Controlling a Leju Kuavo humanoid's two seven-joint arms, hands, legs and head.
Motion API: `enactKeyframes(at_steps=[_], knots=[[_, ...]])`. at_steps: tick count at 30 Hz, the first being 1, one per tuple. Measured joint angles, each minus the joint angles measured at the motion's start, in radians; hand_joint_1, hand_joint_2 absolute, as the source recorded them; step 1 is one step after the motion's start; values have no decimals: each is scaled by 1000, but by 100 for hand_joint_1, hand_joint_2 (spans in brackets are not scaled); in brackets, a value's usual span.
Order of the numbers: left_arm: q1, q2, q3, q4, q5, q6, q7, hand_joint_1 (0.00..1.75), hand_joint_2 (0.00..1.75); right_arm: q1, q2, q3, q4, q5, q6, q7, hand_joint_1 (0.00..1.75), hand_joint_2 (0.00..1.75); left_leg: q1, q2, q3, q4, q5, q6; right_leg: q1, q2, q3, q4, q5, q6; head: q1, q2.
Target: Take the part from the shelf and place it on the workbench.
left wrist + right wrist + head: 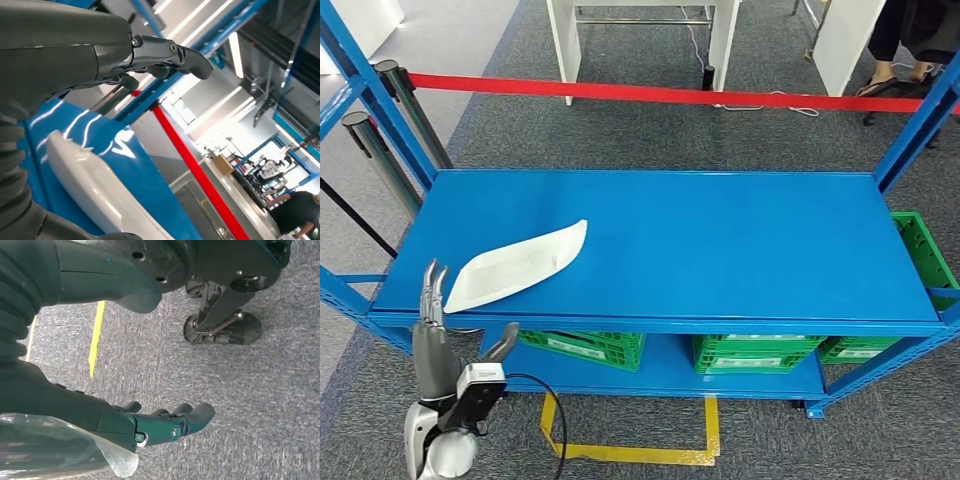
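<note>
The robot's left hand (435, 325) is raised at the front edge of the blue shelf (743, 250), its fingers (433, 292) extended and apart, thumb spread to the side, holding nothing. Just beside the fingertips, on the side toward the shelf's middle, lies the white part (518, 265), a long, flat, pointed piece resting on the top deck with its near end at the front edge and its tip angled away from the hand; whether the fingertips touch it cannot be told. In the left wrist view the same hand (113, 55) reaches above the deck with the white part (94, 192) below its fingers, a gap visible between them.

The right hand (151, 422) hangs low over grey carpet (264, 415), fingers stretched out and slightly apart, gripping nothing; a yellow floor line (96, 337) runs past it.

Beyond the left hand, below the top deck, green crates (584, 347) sit on the lower deck, with another green crate (924, 255) at the far end of the shelf from the hand. A yellow marking (637, 452) is taped on the carpet in front of the shelf. Behind the shelf a red barrier tape (660, 95) stretches between metal posts (376, 155), which stand on the hand's side. Farther back stand white table legs (565, 45), and a person's legs (901, 50) appear at the far corner.
</note>
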Motion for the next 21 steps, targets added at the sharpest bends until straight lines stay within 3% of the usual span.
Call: enactKeyframes(at_steps=[10, 21], knots=[[-100, 61, -85, 68, -305, 67, 158, 0, 175, -8, 0, 33, 0, 20, 37, 11, 0, 175, 0, 0, 0, 0, 0, 0, 0, 1, 0, 0, 0, 0, 0, 0], [-260, 143, -177, 222, -570, 78, 375, 0, 175, -14, -3, 63, 0, 35, 68, 27, 0, 175, 0, 0, 0, 0, 0, 0, 0, 1, 0, 0, 0, 0, 0, 0]])
